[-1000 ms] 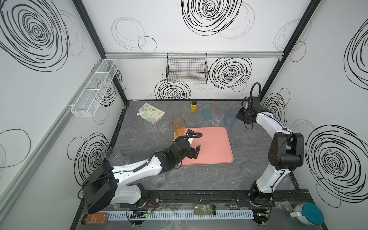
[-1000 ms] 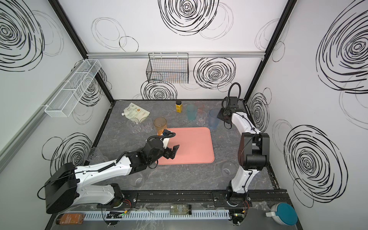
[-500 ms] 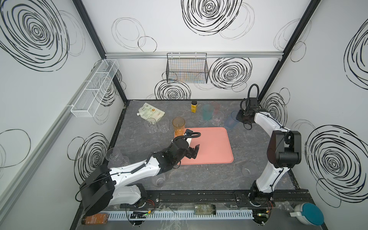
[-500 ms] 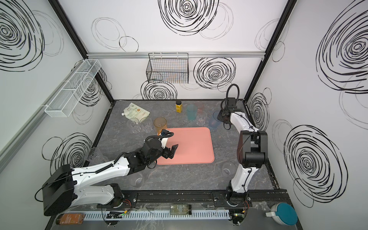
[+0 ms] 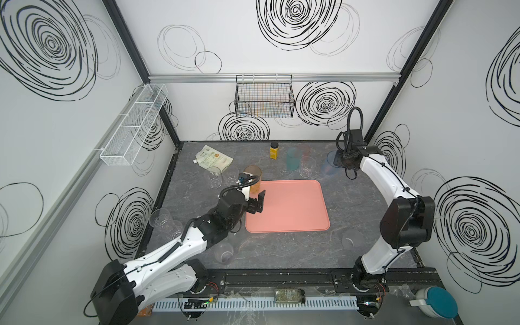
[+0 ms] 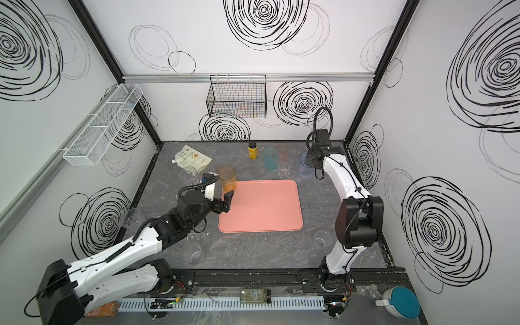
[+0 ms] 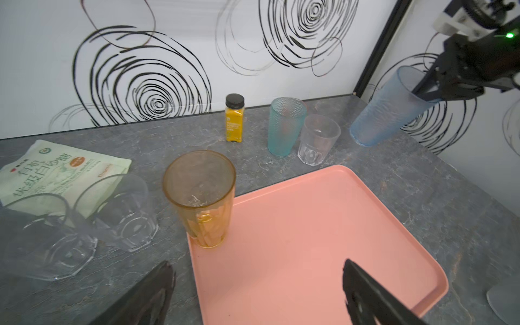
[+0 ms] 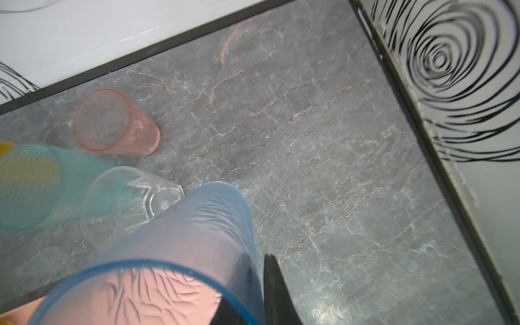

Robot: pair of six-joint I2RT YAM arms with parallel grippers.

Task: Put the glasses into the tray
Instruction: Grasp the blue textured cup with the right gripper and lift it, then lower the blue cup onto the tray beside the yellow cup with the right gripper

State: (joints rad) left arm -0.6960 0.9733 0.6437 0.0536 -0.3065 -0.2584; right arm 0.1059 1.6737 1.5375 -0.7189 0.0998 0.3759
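— Grey marbled table (image 5: 351,219) under white walls scrawled with black spirals; we have the tray (image 5: 287,208) lying near its middle. Where's our blue glass (image 5: 327,166)?

— At about the table's 1 o'clock in both top views. The right gripper (image 5: 340,161) pinches it at the rim, one finger inside the wall and one outside, jaws nearly together.

— And the way to the tray?

— From that gripper we read the tray toward 7 o'clock, its far right corner nearest. The left arm is plainly the nearer one. The left gripper (image 5: 257,201) hangs wide and empty over the tray's left edge. The orange glass (image 5: 253,178) is at its 12 o'clock, standing in the tray's far left corner.

— Long axis of the blue one?

— Top views wash it out. The left wrist view shows it tilted, base swung toward the tray and mouth toward the gripper. We think the base is clear of the table, though that angle is hard to swear by.

— Anything only the right wrist gives us?

— The pink glass (image 8: 112,123) plainly, behind the teal glass (image 8: 42,183) and a clear glass (image 8: 132,197) that stand just beside the blue one. We judge the carry must swing clear of those.
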